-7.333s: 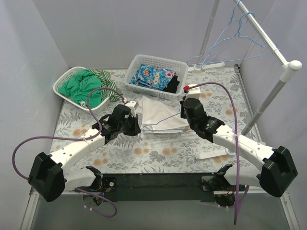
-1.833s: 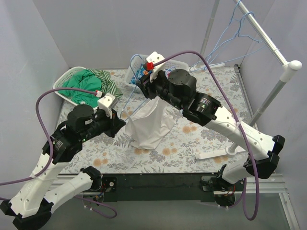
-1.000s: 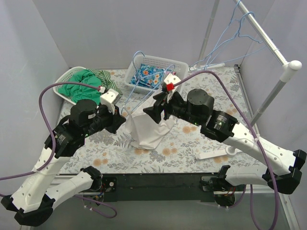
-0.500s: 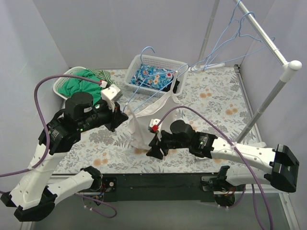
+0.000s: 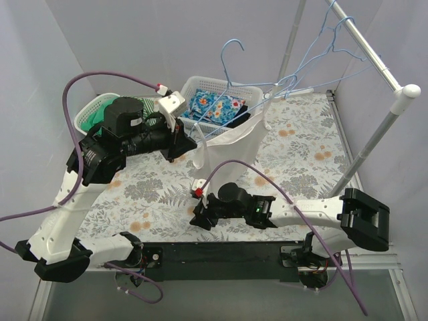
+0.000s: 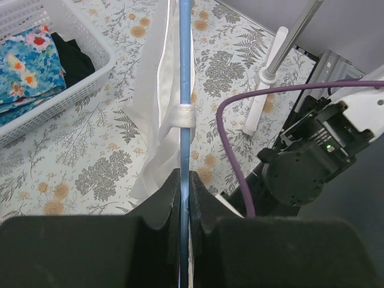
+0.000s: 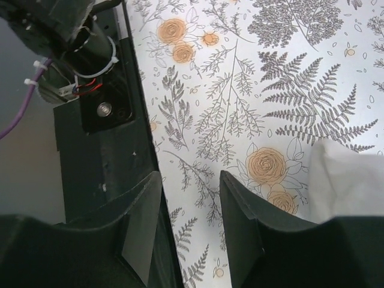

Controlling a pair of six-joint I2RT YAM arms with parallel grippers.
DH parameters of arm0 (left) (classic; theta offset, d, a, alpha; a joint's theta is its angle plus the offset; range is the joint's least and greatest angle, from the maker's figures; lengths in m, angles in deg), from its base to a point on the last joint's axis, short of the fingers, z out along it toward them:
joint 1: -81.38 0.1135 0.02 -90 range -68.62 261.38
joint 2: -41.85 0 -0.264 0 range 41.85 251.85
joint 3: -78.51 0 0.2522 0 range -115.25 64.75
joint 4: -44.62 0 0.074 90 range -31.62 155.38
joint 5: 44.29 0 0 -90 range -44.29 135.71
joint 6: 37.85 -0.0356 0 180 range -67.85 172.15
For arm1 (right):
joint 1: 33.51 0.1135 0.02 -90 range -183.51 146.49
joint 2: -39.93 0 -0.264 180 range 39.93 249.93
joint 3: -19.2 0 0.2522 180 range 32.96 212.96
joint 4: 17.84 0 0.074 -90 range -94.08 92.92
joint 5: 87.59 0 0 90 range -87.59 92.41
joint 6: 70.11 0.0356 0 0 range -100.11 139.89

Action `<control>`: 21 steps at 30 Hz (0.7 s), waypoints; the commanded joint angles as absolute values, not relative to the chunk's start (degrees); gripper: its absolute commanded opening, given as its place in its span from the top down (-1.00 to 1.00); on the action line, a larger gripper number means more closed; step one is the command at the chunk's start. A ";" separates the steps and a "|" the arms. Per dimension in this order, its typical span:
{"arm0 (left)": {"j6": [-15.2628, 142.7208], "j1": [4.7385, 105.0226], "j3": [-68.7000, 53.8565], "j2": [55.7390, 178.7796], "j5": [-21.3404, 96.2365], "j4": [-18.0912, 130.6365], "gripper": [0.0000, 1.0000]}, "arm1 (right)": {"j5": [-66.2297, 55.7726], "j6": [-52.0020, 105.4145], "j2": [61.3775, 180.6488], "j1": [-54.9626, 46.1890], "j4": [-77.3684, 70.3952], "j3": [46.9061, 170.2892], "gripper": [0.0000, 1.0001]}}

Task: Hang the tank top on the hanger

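Over the table, top view: your left gripper (image 5: 187, 139) is raised, holding the thin pale-blue wire hanger (image 5: 229, 70) with its hook pointing away. That lets the plain white sleeveless tank top (image 5: 231, 150) drape from the hanger instead of bunching. One strap sits on the far shoulder, so I judge it mostly threaded. Your right gripper (image 5: 198, 217) is low at the near edge, clear of the cloth. The white slatted basket (image 5: 200, 85) of blue floral cloth (image 5: 217, 107) stands just behind.

Left wrist view: jaws are pressed together on the hanger wire (image 6: 184, 72), with the tank top (image 6: 150, 120) hanging beside it. A white band (image 6: 184, 115) wraps the wire; can't tell if it's a strap.

Right wrist view: fingers (image 7: 141, 222) are spread with nothing between them, above the floral table cover (image 7: 240, 108). A corner of white cloth (image 7: 354, 180) shows at the edge.

No legible writing in any view.
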State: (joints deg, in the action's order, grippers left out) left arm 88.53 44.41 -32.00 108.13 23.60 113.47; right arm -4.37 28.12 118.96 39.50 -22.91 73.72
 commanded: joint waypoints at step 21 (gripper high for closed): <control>85.64 33.48 -49.07 123.76 25.93 111.90 1.00 | 24.11 40.46 129.68 30.74 -36.43 74.46 0.00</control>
